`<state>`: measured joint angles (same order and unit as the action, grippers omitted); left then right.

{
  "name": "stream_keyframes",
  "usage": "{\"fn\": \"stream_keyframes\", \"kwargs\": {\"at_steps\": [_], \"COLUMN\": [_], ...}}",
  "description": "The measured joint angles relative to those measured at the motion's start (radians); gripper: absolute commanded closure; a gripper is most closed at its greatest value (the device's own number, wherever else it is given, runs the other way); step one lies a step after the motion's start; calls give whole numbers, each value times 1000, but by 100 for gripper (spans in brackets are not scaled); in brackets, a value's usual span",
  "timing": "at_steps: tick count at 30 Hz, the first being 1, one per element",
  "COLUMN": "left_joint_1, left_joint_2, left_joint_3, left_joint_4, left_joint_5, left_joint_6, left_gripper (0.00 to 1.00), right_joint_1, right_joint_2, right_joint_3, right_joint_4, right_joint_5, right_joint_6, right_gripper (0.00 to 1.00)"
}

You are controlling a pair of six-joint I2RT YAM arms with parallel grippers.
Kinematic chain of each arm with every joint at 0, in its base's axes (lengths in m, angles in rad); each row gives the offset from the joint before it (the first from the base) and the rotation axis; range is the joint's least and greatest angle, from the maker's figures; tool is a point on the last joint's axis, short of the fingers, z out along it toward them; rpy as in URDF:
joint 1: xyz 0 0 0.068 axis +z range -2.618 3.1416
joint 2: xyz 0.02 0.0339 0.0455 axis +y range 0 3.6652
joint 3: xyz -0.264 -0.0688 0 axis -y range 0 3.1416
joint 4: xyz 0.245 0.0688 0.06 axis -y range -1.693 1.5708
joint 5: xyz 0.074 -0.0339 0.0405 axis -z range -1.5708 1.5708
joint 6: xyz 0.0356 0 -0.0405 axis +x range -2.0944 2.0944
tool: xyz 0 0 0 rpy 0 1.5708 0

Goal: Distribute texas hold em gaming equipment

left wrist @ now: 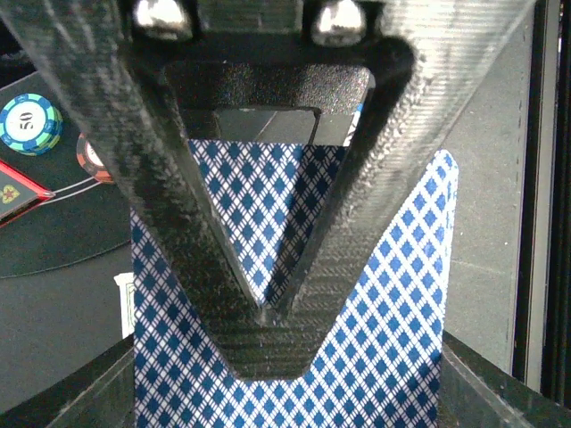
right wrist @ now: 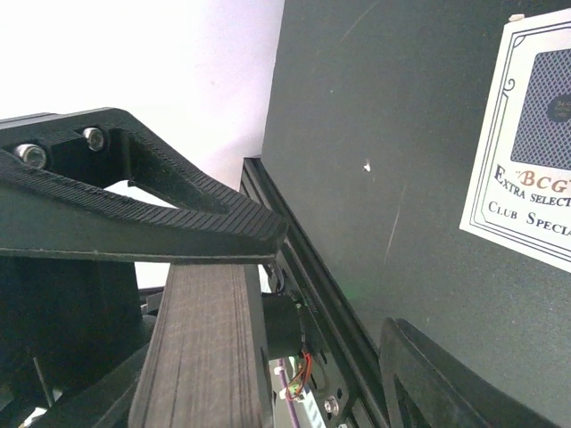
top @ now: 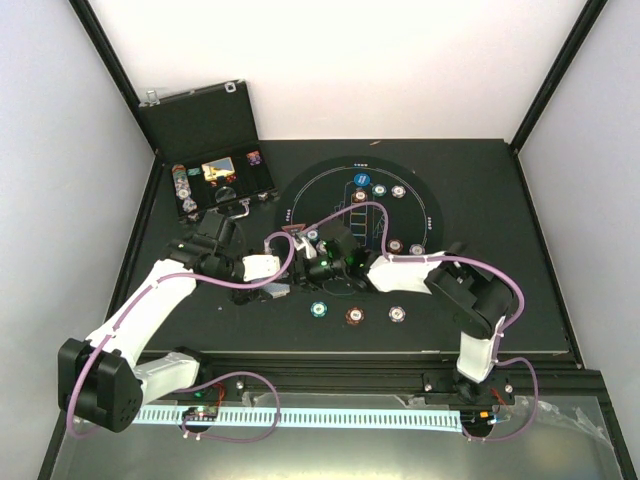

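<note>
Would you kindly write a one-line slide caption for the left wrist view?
Left gripper clamped on blue-and-white diamond-backed playing cards, with a round teal chip visible at upper left.

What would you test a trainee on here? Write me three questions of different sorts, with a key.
1. True or false: the left gripper is shut on playing cards with blue diamond backs.
2. How many chips lie in the row just off the near side of the round mat? A two, B three, C five.
3. Fill in: the black case at far left has its lid ___.
Key: 1 true; 2 B; 3 open.
</note>
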<state>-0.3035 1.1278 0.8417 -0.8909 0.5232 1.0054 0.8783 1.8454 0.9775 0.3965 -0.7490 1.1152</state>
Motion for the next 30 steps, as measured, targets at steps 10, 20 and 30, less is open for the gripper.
{"fn": "stream_keyframes", "kwargs": {"at_steps": [10, 20, 30], "left_joint_1": [0, 0, 1], "left_joint_2": [19, 31, 32], "left_joint_3": [0, 0, -23], "left_joint_4": [-1, 1, 8], "left_joint_5": [-31, -42, -53], "left_joint_6": [0, 0, -4], "left_gripper": [98, 98, 98], "right_joint_1": [-37, -45, -50], "right_joint_2": [-29, -71, -113], "right_joint_3": [-41, -70, -71], "right_joint_4": [-1, -11, -95], "right_joint_5": [-14, -8, 21], "right_joint_6": [-29, -35, -71], "right_gripper": [49, 66, 76]}}
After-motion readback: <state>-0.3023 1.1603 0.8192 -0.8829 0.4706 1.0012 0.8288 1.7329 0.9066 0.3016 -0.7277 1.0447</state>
